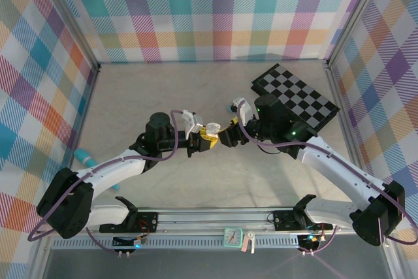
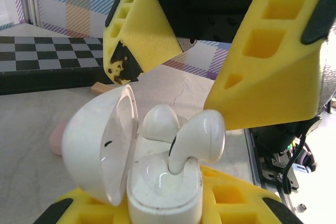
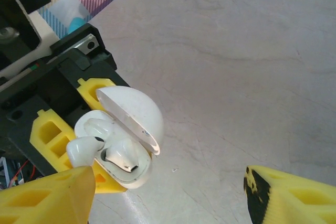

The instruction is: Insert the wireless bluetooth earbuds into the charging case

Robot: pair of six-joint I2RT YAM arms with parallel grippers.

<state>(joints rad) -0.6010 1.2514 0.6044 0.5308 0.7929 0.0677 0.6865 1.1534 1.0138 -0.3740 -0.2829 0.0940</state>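
My left gripper is shut on a white charging case, held off the table with its lid swung open to the left. One white earbud lies seated in the far slot. A second white earbud stands tilted, its stem in the near slot and its head sticking up. My right gripper is open just beyond the case, and one yellow finger hangs right over that raised earbud. I cannot tell whether they touch. From above, both grippers meet at the table's middle.
A black-and-white checkerboard mat lies at the back right. A teal object rests at the left wall. A pink rounded object and a small wooden block sit on the table behind the case.
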